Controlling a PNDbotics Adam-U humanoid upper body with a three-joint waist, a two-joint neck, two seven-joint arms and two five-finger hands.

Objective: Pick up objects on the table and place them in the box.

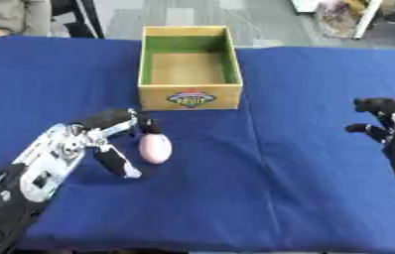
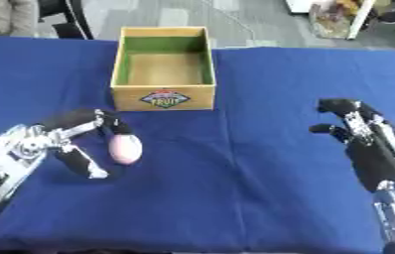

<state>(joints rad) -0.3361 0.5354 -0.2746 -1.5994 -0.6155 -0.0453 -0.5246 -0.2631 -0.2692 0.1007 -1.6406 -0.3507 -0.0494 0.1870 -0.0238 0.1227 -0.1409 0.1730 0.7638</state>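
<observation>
Pink egg-shaped object (image 1: 155,148) lies on the blue counter (image 1: 279,188), at 6 o'clock of the wooden box (image 1: 190,94). Left hand (image 1: 97,136) brackets it, fingers (image 1: 117,162) wide, not closed. Recommend centring before closing. Right hand (image 2: 357,134) idles at 3 o'clock, fingers relaxed.

Pale pink egg-shaped object (image 1: 155,148), lower left; yellow box (image 1: 190,95) lined green, upper centre, bearing a multicoloured label (image 1: 190,97); blue tablecloth (image 1: 279,173).

A table (image 1: 305,198) covered with a blue cloth. On it, a pink egg-shaped object (image 1: 155,148) lies between the thumb and fingers of the robot's left hand (image 1: 93,139). A wooden box (image 1: 190,68), open at the top, stands beyond that hand.
</observation>
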